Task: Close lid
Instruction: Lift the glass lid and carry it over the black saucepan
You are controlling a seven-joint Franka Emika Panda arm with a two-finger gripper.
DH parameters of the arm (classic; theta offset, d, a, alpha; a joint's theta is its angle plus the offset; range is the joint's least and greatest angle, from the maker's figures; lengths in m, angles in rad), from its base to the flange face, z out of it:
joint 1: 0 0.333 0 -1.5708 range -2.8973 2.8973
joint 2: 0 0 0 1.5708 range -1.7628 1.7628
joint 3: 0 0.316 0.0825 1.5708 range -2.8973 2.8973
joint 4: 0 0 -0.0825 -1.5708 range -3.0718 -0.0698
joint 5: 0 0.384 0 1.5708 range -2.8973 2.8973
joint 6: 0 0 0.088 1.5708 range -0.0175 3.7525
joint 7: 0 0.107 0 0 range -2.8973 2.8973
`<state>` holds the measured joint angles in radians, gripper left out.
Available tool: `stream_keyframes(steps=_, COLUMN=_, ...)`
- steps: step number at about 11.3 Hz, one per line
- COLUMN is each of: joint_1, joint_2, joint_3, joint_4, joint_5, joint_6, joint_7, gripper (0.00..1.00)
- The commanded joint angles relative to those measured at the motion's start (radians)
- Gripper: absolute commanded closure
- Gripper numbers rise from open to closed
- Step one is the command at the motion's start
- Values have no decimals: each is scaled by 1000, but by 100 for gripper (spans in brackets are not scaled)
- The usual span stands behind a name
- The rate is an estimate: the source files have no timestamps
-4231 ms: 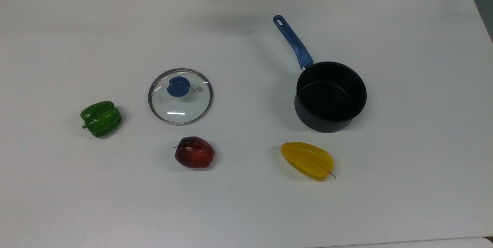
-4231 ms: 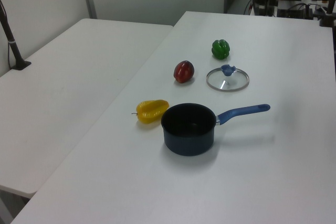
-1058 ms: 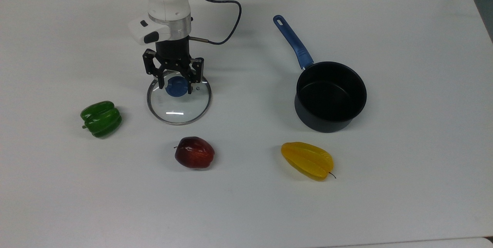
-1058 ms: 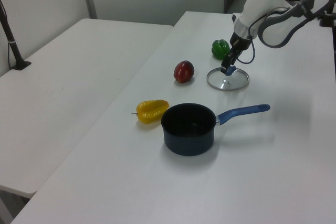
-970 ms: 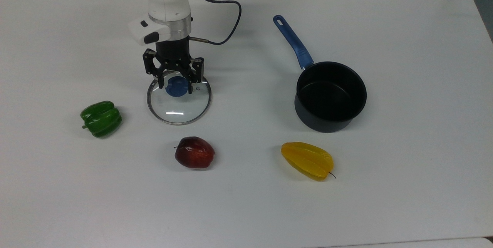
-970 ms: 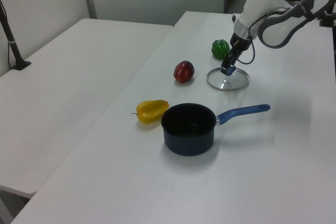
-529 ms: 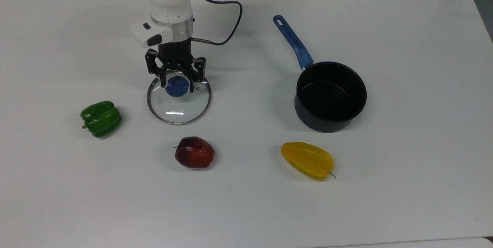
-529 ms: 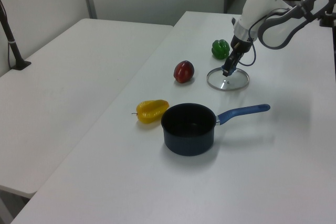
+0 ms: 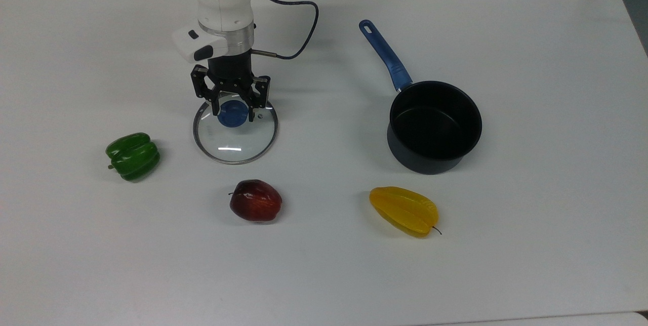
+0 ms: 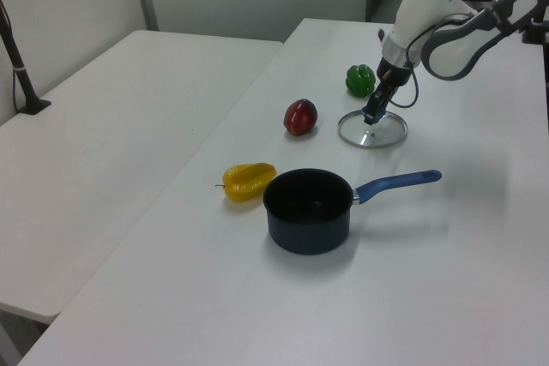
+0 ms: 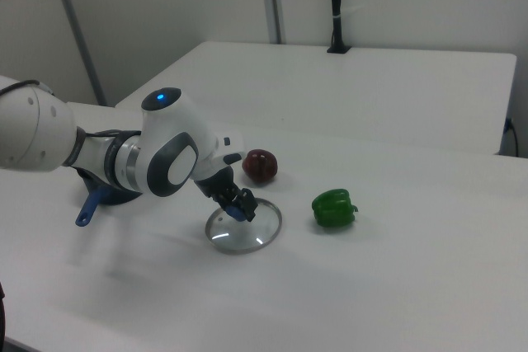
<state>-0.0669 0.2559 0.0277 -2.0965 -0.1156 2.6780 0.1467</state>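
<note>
The pincer (image 9: 231, 110) reaches down at a slant over the lid (image 9: 235, 136), its two fingers (image 9: 214, 107) standing to either side of the blue knob (image 9: 232, 115) with the jaws spread (whether the pads touch the knob cannot be told). The lid lies flat on the white counter (image 9: 324, 265), directly under the pincer, with its glass reaching out from below the fingers toward the top view's bottom edge. In the left view the pincer (image 10: 372, 117) stands at the far rim of the lid (image 10: 371, 131); in the right view it (image 11: 240, 207) comes down at a slant onto the lid (image 11: 242, 228).

To the pincer's right in the top view, well apart, sits the open dark pot (image 9: 434, 127) with its blue handle (image 9: 386, 56) pointing away. A green pepper (image 9: 132, 156) lies to the pincer's left in the top view, a red apple (image 9: 255, 200) beyond the lid's near rim, and a yellow starfruit (image 9: 404, 210) just below the pot.
</note>
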Motion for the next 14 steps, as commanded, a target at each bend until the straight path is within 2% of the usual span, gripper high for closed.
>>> stream_keyframes(steps=1, joint_1=3, joint_2=-6, joint_3=-2, joint_4=15, joint_5=-18, joint_6=-23, joint_7=14, gripper=35)
stream_keyframes(steps=3, joint_1=1, joint_2=-12, joint_3=-2, joint_4=16, joint_5=-18, joint_6=-24, joint_7=14, gripper=53)
stream_keyframes(steps=4, joint_1=3, joint_2=-18, joint_3=-2, joint_4=16, joint_5=-18, joint_6=-29, joint_7=16, gripper=55)
stream_keyframes(steps=6, joint_1=6, joint_2=-29, joint_3=-2, joint_4=36, joint_5=-18, joint_6=-50, joint_7=20, gripper=56)
stream_keyframes(steps=9, joint_1=30, joint_2=-29, joint_3=8, joint_4=165, joint_5=-16, joint_6=-254, joint_7=43, gripper=56)
stream_keyframes(steps=12, joint_1=128, joint_2=-59, joint_3=8, joint_4=193, joint_5=-21, joint_6=-274, joint_7=146, gripper=56)
stream_keyframes(steps=14, joint_1=226, joint_2=-50, joint_3=9, joint_4=258, joint_5=-21, joint_6=-314, joint_7=206, gripper=56)
